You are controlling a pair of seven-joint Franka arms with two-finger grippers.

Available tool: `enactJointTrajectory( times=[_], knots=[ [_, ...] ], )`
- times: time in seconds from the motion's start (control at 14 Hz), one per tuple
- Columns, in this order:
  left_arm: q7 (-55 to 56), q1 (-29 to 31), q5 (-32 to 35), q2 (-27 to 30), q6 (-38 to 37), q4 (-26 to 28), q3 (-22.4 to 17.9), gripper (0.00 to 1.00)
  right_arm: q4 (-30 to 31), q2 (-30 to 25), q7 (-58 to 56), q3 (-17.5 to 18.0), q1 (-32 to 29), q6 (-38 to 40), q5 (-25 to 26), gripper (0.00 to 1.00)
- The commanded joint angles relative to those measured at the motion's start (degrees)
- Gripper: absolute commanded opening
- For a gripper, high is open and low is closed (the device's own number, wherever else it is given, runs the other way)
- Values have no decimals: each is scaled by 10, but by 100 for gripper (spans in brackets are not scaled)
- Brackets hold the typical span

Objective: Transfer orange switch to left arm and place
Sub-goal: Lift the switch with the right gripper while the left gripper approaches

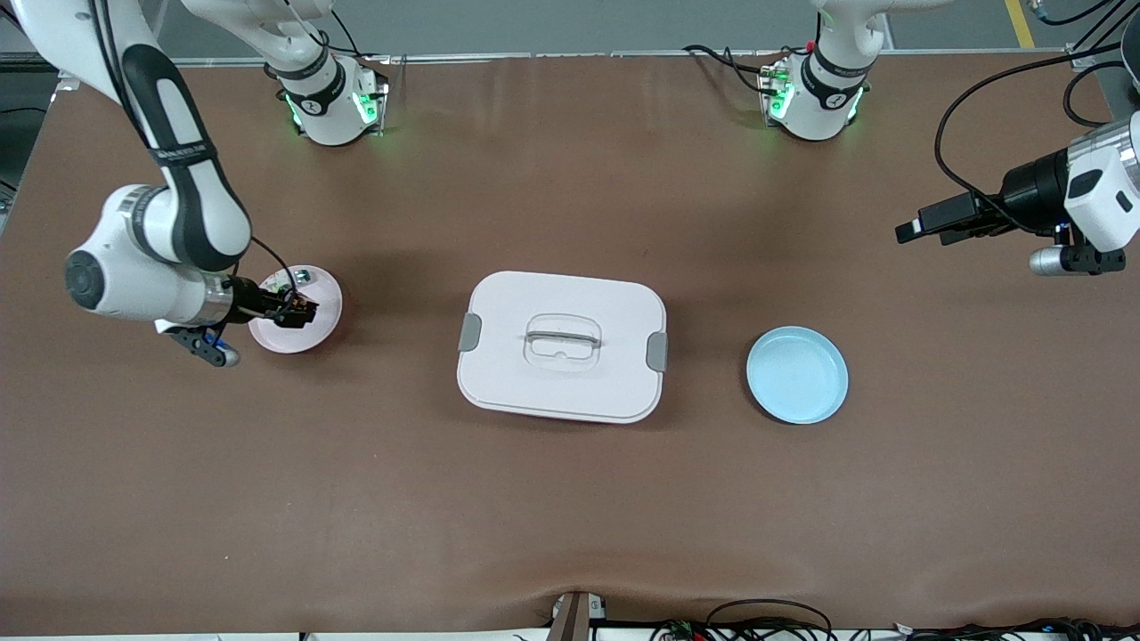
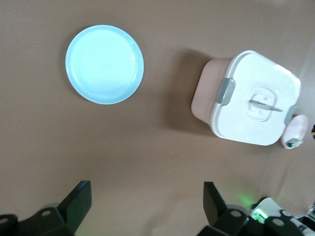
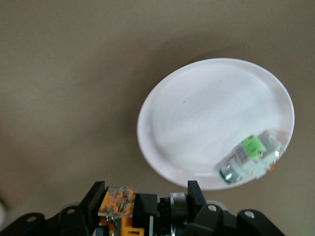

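Tiny, light, rigid switch (image 3: 119, 209) clamped between right gripper (image 1: 298, 309) fingers above pink plate (image 1: 325, 312); slippery, best pinched across body; left gripper (image 2: 145, 209) fingers apart.

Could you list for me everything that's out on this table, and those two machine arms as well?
Table: one, brown, under everything.
Box: one, white lid with grey latches, middle of the table.
Blue plate: one, pale blue, beside the box toward the left arm's end.
Pink plate: one, pale pink, beside the box toward the right arm's end.
Pale part: one, whitish with a green face, lying in the pink plate near its rim.
Orange switch: one, orange and black, held in the right gripper over the pink plate.
Right gripper: one, black, shut on the orange switch.
Left gripper: one, black, open, waiting in the air over the left arm's end of the table.
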State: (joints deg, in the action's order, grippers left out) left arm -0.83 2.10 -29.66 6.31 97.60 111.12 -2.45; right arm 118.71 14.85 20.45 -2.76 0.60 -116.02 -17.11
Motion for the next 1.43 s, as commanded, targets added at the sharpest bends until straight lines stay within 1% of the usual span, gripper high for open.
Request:
enactJointTrajectory(
  times=[0.0,0.07,0.29,0.43,0.5,0.71,0.93,1.07,1.14,1.21,1.36],
  knots=[
    [-57,11,-85,101,79,143,2,100,-71,3,116,6,31,64,-24,0],
    [-61,11,-102,110,81,160,2,100,-87,4,161,6,50,72,-39,0],
    [-60,9,-135,115,81,167,3,100,-131,12,280,5,110,72,-84,0],
    [-59,7,-149,115,81,167,4,100,-176,39,351,5,142,71,-111,0],
    [-58,6,-160,115,81,168,11,100,-204,56,389,6,157,71,-119,0],
    [-44,8,-219,114,90,165,59,100,-308,118,520,5,211,69,-146,0],
    [-6,8,-228,107,126,164,119,100,-413,182,650,6,249,67,-148,0],
    [4,8,-228,105,143,164,145,100,-476,213,732,6,270,61,-158,0],
    [4,6,-229,97,145,161,152,100,-502,224,767,6,281,46,-166,0],
    [4,6,-235,87,148,152,164,100,-519,234,802,6,292,15,-170,0],
    [7,4,-257,56,157,122,181,100,-535,243,853,7,312,-37,-175,0]
  ],
)
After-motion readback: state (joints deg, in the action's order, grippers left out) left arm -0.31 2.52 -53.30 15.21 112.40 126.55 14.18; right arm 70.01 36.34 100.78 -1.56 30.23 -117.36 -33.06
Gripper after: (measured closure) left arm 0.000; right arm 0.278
